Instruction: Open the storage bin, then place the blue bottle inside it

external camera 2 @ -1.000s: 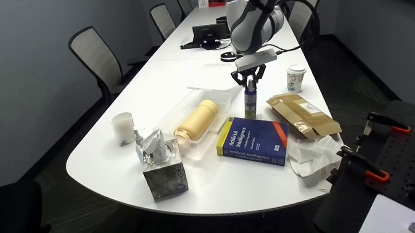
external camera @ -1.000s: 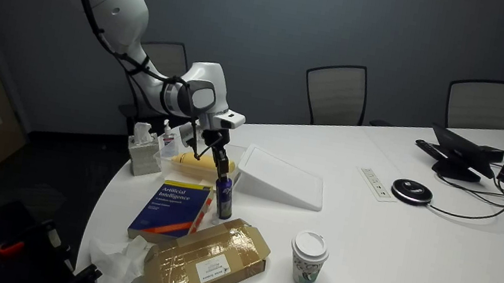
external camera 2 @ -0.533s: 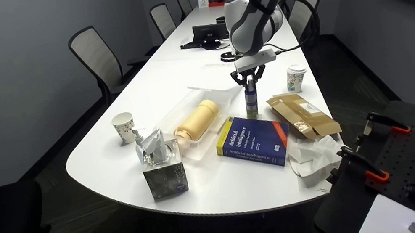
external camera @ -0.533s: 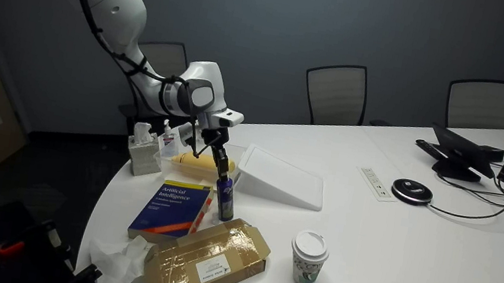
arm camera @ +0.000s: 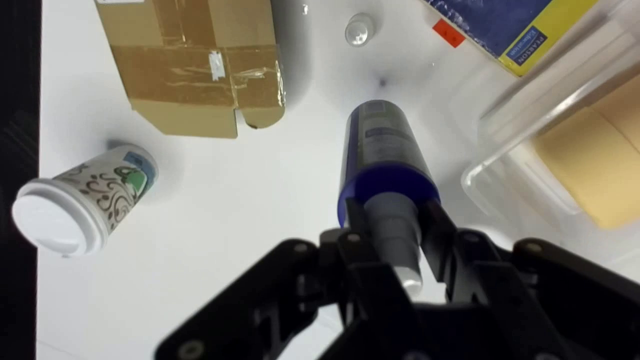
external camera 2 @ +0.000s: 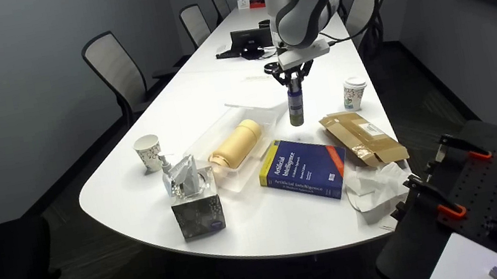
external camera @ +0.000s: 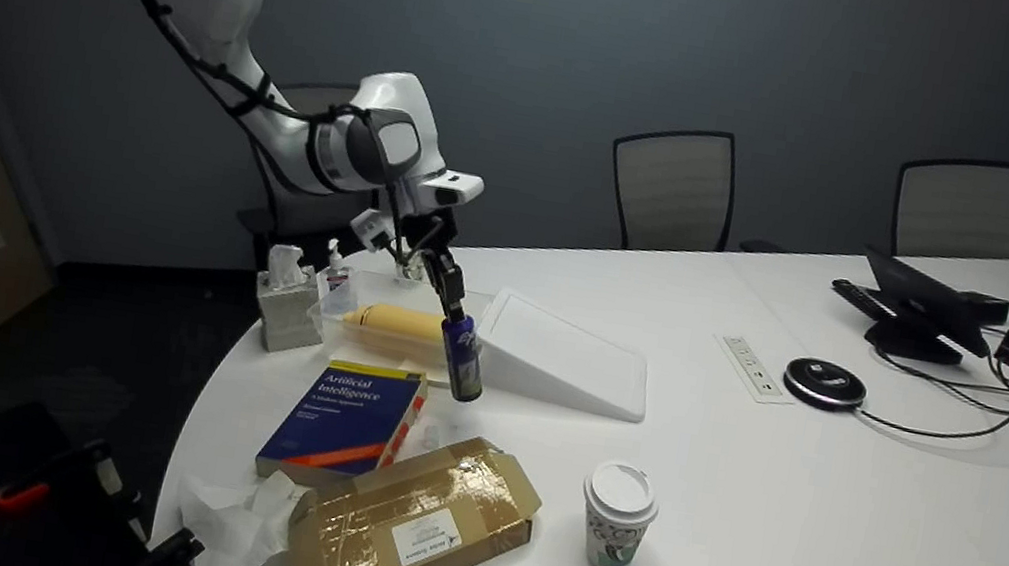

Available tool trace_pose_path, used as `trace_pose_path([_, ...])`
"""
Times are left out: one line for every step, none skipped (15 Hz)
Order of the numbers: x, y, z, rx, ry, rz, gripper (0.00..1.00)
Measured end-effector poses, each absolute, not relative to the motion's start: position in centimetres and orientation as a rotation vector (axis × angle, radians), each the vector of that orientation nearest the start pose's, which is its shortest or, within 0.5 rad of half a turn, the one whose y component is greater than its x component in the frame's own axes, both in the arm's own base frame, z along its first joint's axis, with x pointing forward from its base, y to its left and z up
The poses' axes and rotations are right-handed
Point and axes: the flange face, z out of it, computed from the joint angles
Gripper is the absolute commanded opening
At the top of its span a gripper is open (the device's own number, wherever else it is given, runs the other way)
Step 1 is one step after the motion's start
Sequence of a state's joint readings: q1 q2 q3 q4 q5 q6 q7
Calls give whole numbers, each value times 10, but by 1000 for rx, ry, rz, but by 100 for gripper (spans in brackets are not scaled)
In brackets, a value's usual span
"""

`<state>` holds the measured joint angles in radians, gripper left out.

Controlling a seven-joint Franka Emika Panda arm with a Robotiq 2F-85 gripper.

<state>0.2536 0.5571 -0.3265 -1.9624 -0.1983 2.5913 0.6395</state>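
Observation:
The storage bin [external camera 2: 238, 179] is a low translucent box, open, with a yellow bottle [external camera 2: 240, 143] lying in it. It also shows in an exterior view [external camera: 374, 340] and at the right of the wrist view [arm camera: 505, 157]. Its white lid [external camera: 566, 354] is off and slopes beside the bin, one end raised. My gripper [arm camera: 392, 207] is shut on the grey top of the blue bottle [arm camera: 387, 142]. It holds the bottle [external camera: 462, 359] in the air above the table, slightly tilted, beside the bin. In an exterior view the bottle [external camera 2: 295, 106] hangs between bin and tan package.
A blue book [external camera 2: 304, 168] lies near the bin. The tan package [external camera: 416, 522], a lidded paper cup [external camera: 617, 519], crumpled paper [external camera 2: 380, 188], a tissue box [external camera 2: 198, 207] and an open paper cup [external camera 2: 148, 152] stand around. A small clear cap [arm camera: 359, 30] lies on the table.
The gripper has risen with the blue bottle, which stood at the table surface before and now hangs above it. The bin, lid and other objects have not moved.

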Motion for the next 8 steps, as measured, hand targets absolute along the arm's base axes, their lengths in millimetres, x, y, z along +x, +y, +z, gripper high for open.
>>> trace_pose_path([624, -29, 224, -3287, 783, -300, 8])
trace_pose_path([623, -23, 239, -3305, 737, -321, 8])
trace_pose_path([621, -15, 255, -3321, 687, -344, 8])
trace_pose_path([619, -4, 270, -3335, 631, -367, 8])
trace_pose_path([616, 8, 283, -3346, 573, -387, 8])
trace_pose_path([614, 23, 295, -3356, 509, -404, 8])
trace_pose_path([611, 39, 304, -3363, 445, -419, 8])
trace_pose_path([608, 57, 311, -3367, 378, -433, 8])
